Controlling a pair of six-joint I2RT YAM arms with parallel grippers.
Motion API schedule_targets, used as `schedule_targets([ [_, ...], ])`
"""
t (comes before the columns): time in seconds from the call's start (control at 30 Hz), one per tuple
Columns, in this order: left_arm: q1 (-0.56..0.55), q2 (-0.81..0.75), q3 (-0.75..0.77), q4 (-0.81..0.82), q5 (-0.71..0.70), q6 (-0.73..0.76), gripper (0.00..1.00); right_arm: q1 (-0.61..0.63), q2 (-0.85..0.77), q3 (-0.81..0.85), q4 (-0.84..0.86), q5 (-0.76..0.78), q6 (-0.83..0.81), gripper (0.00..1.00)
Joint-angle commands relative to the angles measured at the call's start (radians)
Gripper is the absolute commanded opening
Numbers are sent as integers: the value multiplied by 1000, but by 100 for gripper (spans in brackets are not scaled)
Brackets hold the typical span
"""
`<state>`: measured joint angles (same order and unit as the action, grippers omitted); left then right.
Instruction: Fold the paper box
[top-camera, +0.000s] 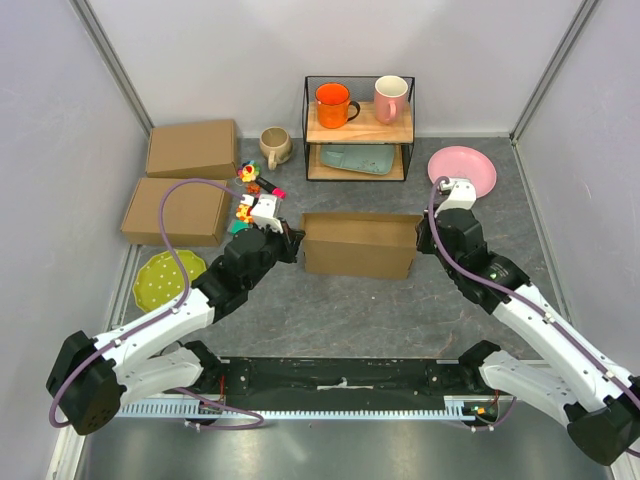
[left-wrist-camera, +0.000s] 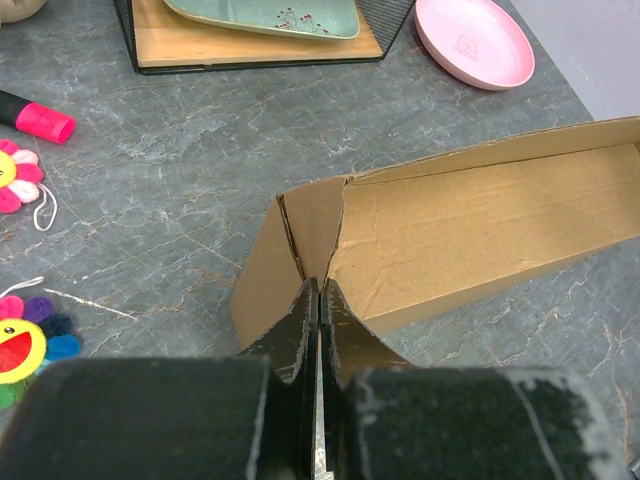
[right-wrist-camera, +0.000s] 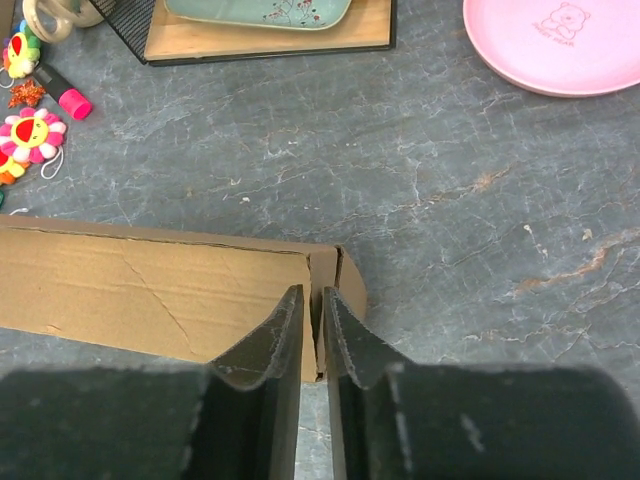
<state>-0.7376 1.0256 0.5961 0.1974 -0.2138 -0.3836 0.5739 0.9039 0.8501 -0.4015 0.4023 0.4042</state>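
I am watching from the remote desk as the plain brown corrugated cardboard paper box stands at the middle of the grey marbled table. It sits just in front of the black wire shelf with wooden boards and is held between both arms. Its long walls are upright and its top is open, like a shallow trough.

The left gripper is clamped on the box's left end. In the left wrist view its dark fingers are pressed together at the folded corner flap, with only a thin pale strip in the slit. The right gripper pinches the right end wall. In the right wrist view a sliver of cardboard is caught between its pads.

On the shelf's upper board stand an orange mug and a pink mug. A teal dish lies on the lower board. A beige mug sits just left of the shelf, and a round pink plate lies to its right, behind the right arm.

Two other flat brown cardboard boxes lie at the far left, well apart from the held one. Colourful felt flower toys and a pink marker are scattered behind the left gripper. A green dotted plate rests beside the left arm.
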Motion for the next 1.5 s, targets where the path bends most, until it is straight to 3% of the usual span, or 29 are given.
schedule_targets([
  [0.0,-17,34,-12,-138,11,29,2,3,-2,18,35,21,-10,15],
  [0.17,-17,37,-10,-138,11,26,2,3,-29,-31,36,18,2,0],
  [0.63,-17,36,-9,-131,27,12,3,3,-88,-235,32,-45,108,0],
  [0.77,-17,15,10,-139,28,6,17,3,-80,-238,32,-45,108,0],
  [0.93,-17,-22,44,-151,31,11,26,3,-71,-221,32,-39,102,0],
  [1.47,20,-10,171,-179,11,94,33,3,-66,-204,29,-45,96,0],
])
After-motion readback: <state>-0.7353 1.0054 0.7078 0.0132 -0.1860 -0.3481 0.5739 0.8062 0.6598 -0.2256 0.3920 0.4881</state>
